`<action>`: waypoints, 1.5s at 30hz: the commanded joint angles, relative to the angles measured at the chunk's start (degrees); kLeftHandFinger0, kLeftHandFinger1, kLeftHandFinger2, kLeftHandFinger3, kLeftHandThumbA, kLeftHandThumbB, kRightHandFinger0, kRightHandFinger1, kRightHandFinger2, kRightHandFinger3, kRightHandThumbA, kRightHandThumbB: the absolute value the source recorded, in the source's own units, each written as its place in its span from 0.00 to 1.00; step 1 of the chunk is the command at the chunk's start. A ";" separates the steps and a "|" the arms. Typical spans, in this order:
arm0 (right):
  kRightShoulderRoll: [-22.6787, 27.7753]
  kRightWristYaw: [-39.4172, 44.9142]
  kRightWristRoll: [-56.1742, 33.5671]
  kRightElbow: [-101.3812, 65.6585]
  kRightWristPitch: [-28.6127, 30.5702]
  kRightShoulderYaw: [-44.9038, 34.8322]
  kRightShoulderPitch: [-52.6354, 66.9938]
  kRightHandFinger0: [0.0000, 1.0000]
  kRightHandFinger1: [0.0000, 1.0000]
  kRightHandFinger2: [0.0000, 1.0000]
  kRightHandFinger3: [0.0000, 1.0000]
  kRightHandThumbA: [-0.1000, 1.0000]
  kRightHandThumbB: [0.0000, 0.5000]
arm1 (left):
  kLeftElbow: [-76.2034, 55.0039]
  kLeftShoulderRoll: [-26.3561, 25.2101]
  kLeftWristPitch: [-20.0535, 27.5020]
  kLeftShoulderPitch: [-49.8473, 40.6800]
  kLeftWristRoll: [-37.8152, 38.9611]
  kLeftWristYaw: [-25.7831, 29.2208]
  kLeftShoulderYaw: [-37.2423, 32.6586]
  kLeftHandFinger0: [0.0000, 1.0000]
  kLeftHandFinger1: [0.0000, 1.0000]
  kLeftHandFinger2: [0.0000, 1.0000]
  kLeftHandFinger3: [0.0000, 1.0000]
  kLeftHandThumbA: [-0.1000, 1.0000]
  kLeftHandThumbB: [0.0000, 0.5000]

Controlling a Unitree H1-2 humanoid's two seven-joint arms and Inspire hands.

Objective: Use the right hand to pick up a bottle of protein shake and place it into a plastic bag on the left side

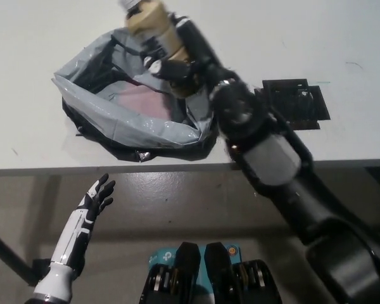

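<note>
Above the grey plastic bag (136,95), the black right hand (177,63) grips the protein shake bottle (153,28), apparently upright; the white left hand (95,196) rests open below.

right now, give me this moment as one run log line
phase: carry | right hand: shut on protein shake bottle, above plastic bag | left hand: open, below table edge | bottle: not yet in bag
</note>
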State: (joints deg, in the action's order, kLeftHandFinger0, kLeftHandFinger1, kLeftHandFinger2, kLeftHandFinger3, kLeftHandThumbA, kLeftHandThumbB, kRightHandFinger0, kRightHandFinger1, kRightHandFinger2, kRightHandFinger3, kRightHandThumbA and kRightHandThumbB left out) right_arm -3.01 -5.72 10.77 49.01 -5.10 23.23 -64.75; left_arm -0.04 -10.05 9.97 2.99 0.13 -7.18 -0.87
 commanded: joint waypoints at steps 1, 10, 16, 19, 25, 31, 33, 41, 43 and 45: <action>-2.24 -5.63 10.52 12.49 8.56 5.83 -11.84 0.00 0.42 0.82 0.92 0.00 0.35 | -3.10 -1.75 0.47 1.53 -1.06 -1.44 -0.67 1.00 1.00 1.00 1.00 1.00 0.31; -3.95 -6.27 12.96 25.13 12.05 10.92 -15.48 0.16 0.56 0.88 0.93 0.00 0.44 | -4.02 -2.42 -0.94 2.11 -1.10 -1.53 -1.32 1.00 1.00 1.00 1.00 1.00 0.33; -2.29 9.22 9.93 24.36 8.90 8.36 -15.54 1.00 1.00 1.00 1.00 0.67 0.94 | -3.32 -2.38 -1.21 3.14 -1.97 -1.67 -2.21 1.00 1.00 1.00 1.00 1.00 0.38; -0.97 10.35 10.44 22.91 8.41 8.13 -13.93 1.00 1.00 1.00 1.00 0.76 0.88 | -2.94 -2.23 -1.32 3.56 -2.33 -1.90 -2.72 1.00 1.00 1.00 1.00 1.00 0.41; 0.63 10.33 10.36 20.88 8.64 6.37 -11.42 1.00 1.00 1.00 1.00 0.93 0.85 | -2.02 -2.05 -0.91 3.72 -3.11 -1.83 -3.36 1.00 1.00 1.00 1.00 1.00 0.42; 1.18 11.47 8.73 15.16 6.80 2.86 -11.38 1.00 1.00 1.00 1.00 1.00 0.89 | -2.51 -2.09 -1.33 3.09 -3.42 -1.60 -3.67 1.00 1.00 1.00 1.00 1.00 0.42; 1.88 12.30 7.65 11.87 5.95 1.03 -11.13 1.00 1.00 1.00 1.00 1.00 0.87 | -2.84 -1.98 -1.74 2.82 -3.05 -1.61 -3.64 1.00 1.00 1.00 1.00 1.00 0.42; 13.08 13.34 -3.42 -21.81 0.88 -18.66 -10.49 1.00 1.00 1.00 1.00 1.00 0.92 | -2.06 -1.64 -1.77 3.91 -1.44 -1.07 -2.51 1.00 1.00 1.00 1.00 1.00 0.40; 16.58 13.07 -6.96 -34.38 -0.07 -24.14 -6.64 1.00 1.00 1.00 1.00 1.00 0.87 | -1.47 -1.91 -1.21 4.94 -1.73 -0.60 -2.01 1.00 1.00 1.00 1.00 1.00 0.39; 18.43 13.79 -10.04 -43.14 -0.82 -27.53 -3.06 1.00 1.00 1.00 1.00 1.00 0.93 | -0.97 -2.45 -1.03 6.00 -1.48 -0.48 -1.38 1.00 1.00 1.00 1.00 1.00 0.38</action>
State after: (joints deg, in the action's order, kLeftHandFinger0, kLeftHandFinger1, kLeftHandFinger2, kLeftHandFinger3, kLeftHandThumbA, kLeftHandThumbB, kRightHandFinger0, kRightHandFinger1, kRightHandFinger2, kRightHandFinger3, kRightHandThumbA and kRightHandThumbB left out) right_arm 4.33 6.24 15.49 40.38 -0.82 11.94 -70.93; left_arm -1.07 -11.63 7.58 5.60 -2.16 -8.26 -4.44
